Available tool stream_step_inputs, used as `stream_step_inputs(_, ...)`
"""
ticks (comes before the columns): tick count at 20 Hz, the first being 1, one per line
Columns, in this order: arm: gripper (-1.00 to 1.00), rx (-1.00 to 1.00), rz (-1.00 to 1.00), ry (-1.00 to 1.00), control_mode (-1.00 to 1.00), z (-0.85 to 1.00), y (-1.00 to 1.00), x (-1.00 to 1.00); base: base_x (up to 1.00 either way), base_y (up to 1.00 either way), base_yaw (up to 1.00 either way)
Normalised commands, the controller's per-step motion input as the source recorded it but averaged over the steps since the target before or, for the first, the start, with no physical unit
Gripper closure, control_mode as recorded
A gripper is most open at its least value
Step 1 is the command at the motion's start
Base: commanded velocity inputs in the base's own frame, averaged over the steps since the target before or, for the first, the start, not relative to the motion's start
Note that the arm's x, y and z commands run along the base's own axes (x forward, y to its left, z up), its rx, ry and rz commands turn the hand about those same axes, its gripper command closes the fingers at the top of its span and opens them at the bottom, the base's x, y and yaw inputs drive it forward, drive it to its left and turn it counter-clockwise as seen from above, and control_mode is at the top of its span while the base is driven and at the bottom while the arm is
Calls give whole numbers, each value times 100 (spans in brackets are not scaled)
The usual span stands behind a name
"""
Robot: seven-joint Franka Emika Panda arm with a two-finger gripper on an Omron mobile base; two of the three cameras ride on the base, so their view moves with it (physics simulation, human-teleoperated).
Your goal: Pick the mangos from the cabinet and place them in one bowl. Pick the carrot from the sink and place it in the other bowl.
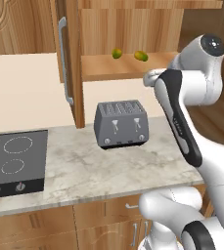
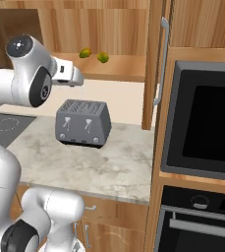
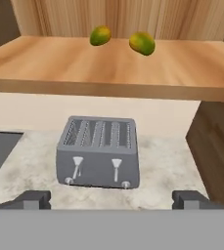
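Two yellow-green mangos (image 3: pixel 100 35) (image 3: pixel 143 43) lie side by side on the plank shelf of the open cabinet (image 3: pixel 108 68). They are also in the left base view as mangos (image 1: pixel 116 53) (image 1: pixel 141 55), and in the right base view as mangos (image 2: pixel 85 52) (image 2: pixel 103 57). My gripper (image 3: pixel 114 200) is open, its two dark fingertips (image 3: pixel 33 199) spread wide with nothing between them. It hangs in front of the shelf, below the mangos and apart from them. The bowls, the carrot and the sink are out of view.
A grey toaster (image 1: pixel 122 123) stands on the marble counter (image 1: pixel 108 171) under the shelf. A black cooktop (image 1: pixel 15 161) lies to the left. The cabinet door with its long silver handle (image 1: pixel 63 58) stands open on the left. A built-in oven (image 2: pixel 202 118) fills the wall to the right.
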Motion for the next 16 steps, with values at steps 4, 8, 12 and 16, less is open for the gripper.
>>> stream_step_inputs(4, -100, 0, 0, -11, -100, 59, 0, 11, 0, 0, 0)
stream_step_inputs(8, -100, 0, 0, 0, -100, 21, -4, 59, 0, 0, 0)
stream_step_inputs(12, -100, 0, -3, 0, -100, 1, -1, 77, 0, 0, 0)
stream_step_inputs(16, -100, 0, -2, 0, -100, 4, 0, 62, 0, 0, 0)
